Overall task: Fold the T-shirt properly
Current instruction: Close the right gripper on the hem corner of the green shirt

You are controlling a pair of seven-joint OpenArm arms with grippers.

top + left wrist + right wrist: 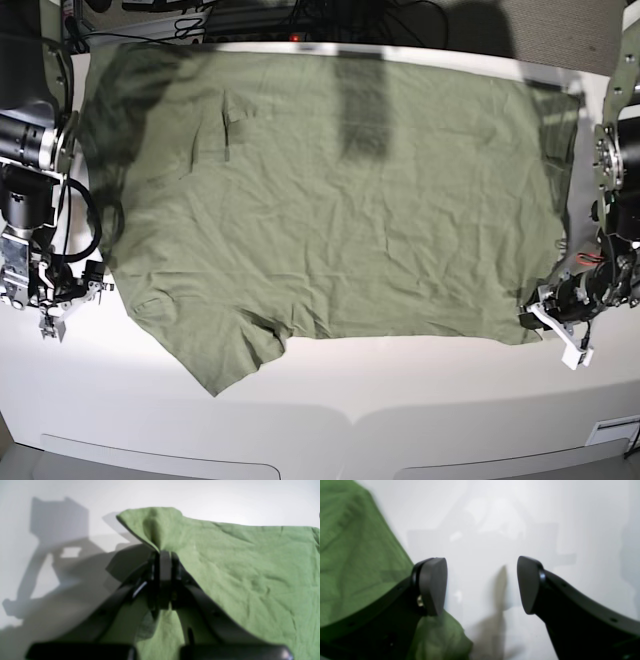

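Observation:
The sage-green T-shirt lies spread and wrinkled over most of the white table. One sleeve points toward the front left. My left gripper is shut on the shirt's edge and pinches it up into a small peak. In the base view it sits at the shirt's front right corner. My right gripper is open and empty over bare table, with the shirt just beside its left finger. In the base view it is at the shirt's left edge.
Cables and equipment run along the table's back edge. The arm bases stand at the far left and far right. A strip of bare white table lies between the shirt and the front edge.

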